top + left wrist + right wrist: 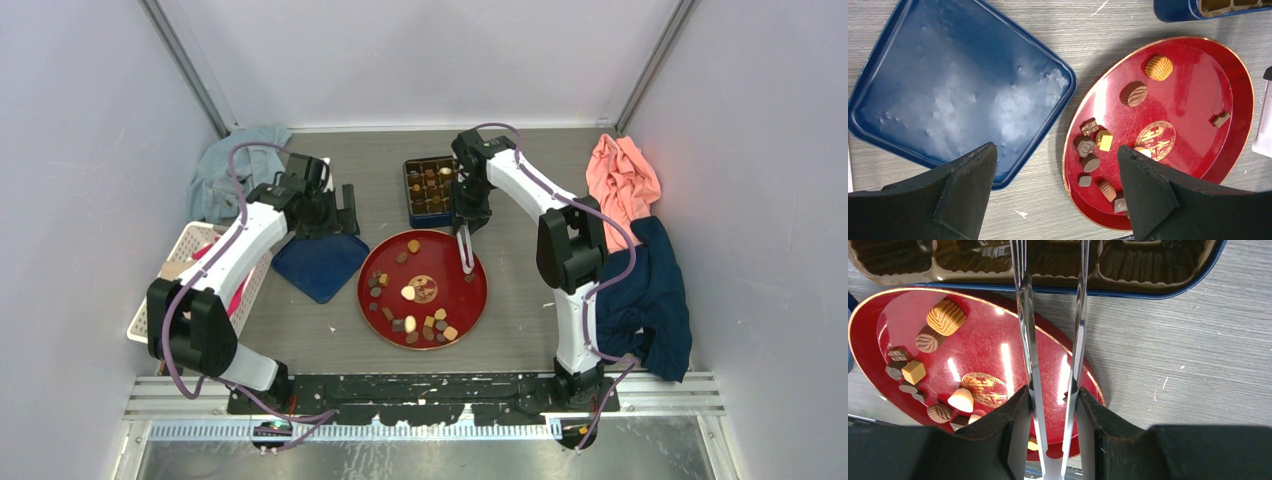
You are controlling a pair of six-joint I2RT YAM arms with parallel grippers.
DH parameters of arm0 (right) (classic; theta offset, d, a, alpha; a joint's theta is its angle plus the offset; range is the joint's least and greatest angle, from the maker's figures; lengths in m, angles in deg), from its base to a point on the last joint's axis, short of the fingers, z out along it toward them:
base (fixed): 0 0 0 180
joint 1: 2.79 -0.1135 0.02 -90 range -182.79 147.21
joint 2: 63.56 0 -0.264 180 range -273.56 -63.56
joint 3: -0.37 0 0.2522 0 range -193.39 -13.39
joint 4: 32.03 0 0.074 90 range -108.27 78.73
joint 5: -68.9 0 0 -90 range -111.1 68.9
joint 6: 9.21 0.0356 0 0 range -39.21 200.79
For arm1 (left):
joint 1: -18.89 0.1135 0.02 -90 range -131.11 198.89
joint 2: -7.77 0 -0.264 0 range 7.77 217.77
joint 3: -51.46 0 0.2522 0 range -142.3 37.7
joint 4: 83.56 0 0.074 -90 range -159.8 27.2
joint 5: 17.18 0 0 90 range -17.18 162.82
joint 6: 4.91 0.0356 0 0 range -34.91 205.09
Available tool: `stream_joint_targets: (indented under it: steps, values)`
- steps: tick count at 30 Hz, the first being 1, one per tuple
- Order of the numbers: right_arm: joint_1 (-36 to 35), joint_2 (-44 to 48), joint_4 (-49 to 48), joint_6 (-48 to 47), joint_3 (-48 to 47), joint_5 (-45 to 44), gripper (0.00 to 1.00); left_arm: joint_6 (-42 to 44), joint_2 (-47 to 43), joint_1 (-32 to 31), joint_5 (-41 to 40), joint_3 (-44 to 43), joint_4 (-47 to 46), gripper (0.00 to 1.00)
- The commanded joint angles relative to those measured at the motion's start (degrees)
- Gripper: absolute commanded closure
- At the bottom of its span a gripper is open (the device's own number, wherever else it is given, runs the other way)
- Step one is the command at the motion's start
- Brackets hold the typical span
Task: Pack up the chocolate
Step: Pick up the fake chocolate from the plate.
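1. Right gripper (1053, 394): clenched on a pair of metal tongs (1025, 330), with nothing else between its fingers. The two arms of the tongs stand apart. They run out of the top of the right wrist view, so you cannot tell whether they carry a piece.
2. In the overhead view the tongs hang over the right side of the red plate (440, 265). Their lower end is just beside a small dark piece (1220, 119) that sits alone there, well apart from the others.
3. The rest of the chocolate (946, 317) lies loose on the plate, mostly on its left and near sides, around the gold emblem (1155, 140) at the centre. None of it touches the tongs.
4. The box (1173, 11) stands open just beyond the plate's far edge. Some cups are filled and others look empty.
5. Left gripper (1055, 147): released, spread wide and empty. It hovers above the far edge of the blue lid (948, 75), which lies to the plate's left.
6. Judgement: the right arm is the nearer one and already has the tool. The lone piece is your closest pick. The long axis of the tongs runs roughly from the plate's near side toward its far side, in line with the box, so the carry should be short and straight. Watch for small pieces slipping.
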Motion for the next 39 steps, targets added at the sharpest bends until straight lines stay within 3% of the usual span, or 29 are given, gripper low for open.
stream_joint_targets:
  steps: [1,26,28,31,39]
  values:
    - [0.1,2.9,1.7,-0.2,-2.2,-0.6,0.62,0.0,-2.3,0.5,0.8,0.2,-0.9,0.10]
    - [0.1,4.9,0.9,-0.1,-2.7,-1.3,0.57,-0.6,-2.7,0.5,1.5,0.5,-1.0,0.10]
    - [0.0,6.0,0.1,0.1,-2.8,-2.1,0.60,-0.7,-2.7,0.5,1.7,0.4,-0.9,0.10]
    - [0.0,7.8,-1.0,0.2,-3.2,-2.4,0.76,-0.7,-2.9,0.5,1.7,0.3,-0.8,0.10]
    - [0.0,12.0,2.6,-0.9,-3.9,-0.3,0.80,0.5,-3.2,0.5,1.0,-0.5,-0.4,0.10]
